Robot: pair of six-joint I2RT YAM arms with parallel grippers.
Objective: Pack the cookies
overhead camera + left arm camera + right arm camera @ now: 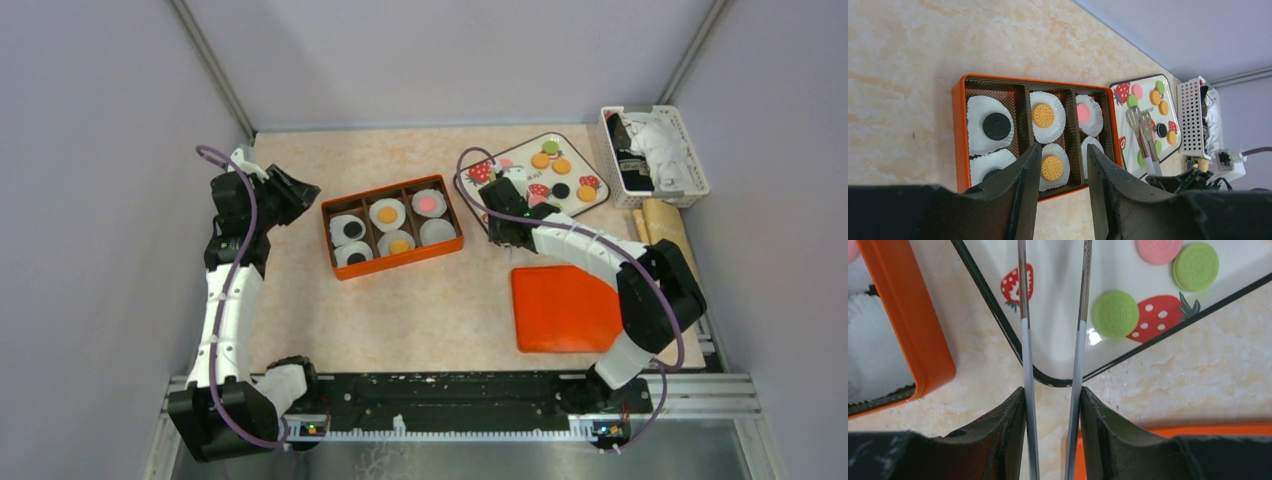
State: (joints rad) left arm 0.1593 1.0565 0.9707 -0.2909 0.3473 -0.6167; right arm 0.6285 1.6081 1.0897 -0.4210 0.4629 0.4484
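While the tongs (1024,350) are clamped between the part-closed jaws of the right gripper (1053,392) and reach over the tray (1053,315), where loose cookies (1116,314) lie, a cookie could be pinched off-centre and dropped short of the box (398,258). The left gripper (1063,150) is held half open, empty.

You've white arms (225,310) with black joints, looping purple cables (252,215), black left hand (1063,160) and right hand (1053,400).
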